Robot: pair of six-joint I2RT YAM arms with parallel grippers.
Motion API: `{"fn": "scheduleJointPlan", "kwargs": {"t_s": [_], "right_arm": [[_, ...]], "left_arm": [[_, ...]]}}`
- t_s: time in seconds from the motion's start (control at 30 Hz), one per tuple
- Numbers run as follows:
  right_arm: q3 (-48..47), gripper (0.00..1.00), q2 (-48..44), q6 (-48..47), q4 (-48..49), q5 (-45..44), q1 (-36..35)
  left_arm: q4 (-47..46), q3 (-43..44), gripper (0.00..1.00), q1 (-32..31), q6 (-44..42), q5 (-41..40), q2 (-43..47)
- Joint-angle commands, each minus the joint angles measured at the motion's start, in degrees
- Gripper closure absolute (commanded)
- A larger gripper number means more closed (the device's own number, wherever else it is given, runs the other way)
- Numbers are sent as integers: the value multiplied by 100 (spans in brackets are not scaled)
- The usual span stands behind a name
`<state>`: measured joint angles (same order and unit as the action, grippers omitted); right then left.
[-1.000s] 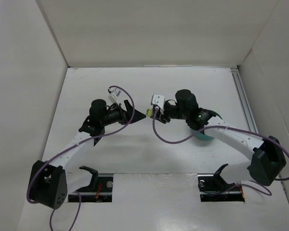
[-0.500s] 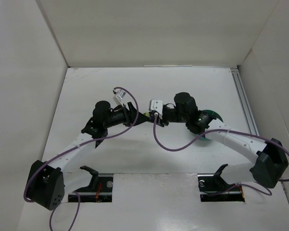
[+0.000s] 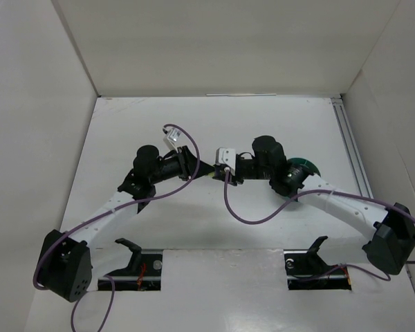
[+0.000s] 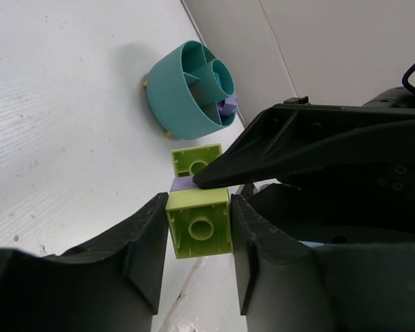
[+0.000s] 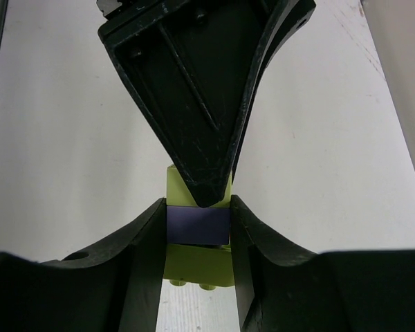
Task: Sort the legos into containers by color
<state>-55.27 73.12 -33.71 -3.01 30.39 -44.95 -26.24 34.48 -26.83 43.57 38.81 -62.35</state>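
Left gripper (image 4: pixel 198 207) has closed onto the pale green brick (image 4: pixel 198 234), mid-air near the teal bowl (image 4: pixel 176 104); right gripper (image 5: pixel 197 228) clamps the purple brick (image 5: pixel 194 225) stuck to it. Pull straight apart, both grips firm

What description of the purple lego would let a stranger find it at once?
Over the middle of the table, the left hand and right hand meet. Between them is a small stack; the purple brick is its middle layer, between two pale green bricks.
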Motion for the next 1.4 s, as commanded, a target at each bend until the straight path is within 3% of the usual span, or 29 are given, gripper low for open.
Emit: {"fn": "scheduleJointPlan", "kwargs": {"t_s": [0.0, 0.17, 0.43, 0.67, 0.8, 1.03, 1.13, 1.3, 1.37], "right_arm": [[-2, 74, -149, -65, 257, 20, -67], [51, 74, -255, -4, -50, -744, -67], [332, 75, -895, 128, -516, -1492, 539], [394, 75, -1660, 189, -1368, -2132, 1462], [192, 75, -2126, 628, -2115, -3405, 2041], [-370, 75, -2864, 1761, -3538, -5436, 3061], [-660, 74, -3084, 2070, -4137, -6104, 3177], [-802, 73, -3365, 2123, -4410, -6274, 3326], [-802, 73, -3366, 2123, -4410, -6431, 3378]], "left_arm": [[-373, 24, 72, -42, -7, 74, 187], [-312, -29, 84, -42, -7, 74, 398], [680, 445, 85, -42, -472, -382, 522], [971, 902, 82, 20, -666, -672, 189], [1243, 1736, 82, -348, -1008, -1014, -907], [1823, 3914, 82, -1447, -1807, -1375, -3024], [2419, 5171, 83, -1851, -2167, -1560, -4017], [3238, 7252, 84, -2396, -2564, -1973, -5286], [3440, 7703, 84, -2450, -2643, -2026, -5777]]}}
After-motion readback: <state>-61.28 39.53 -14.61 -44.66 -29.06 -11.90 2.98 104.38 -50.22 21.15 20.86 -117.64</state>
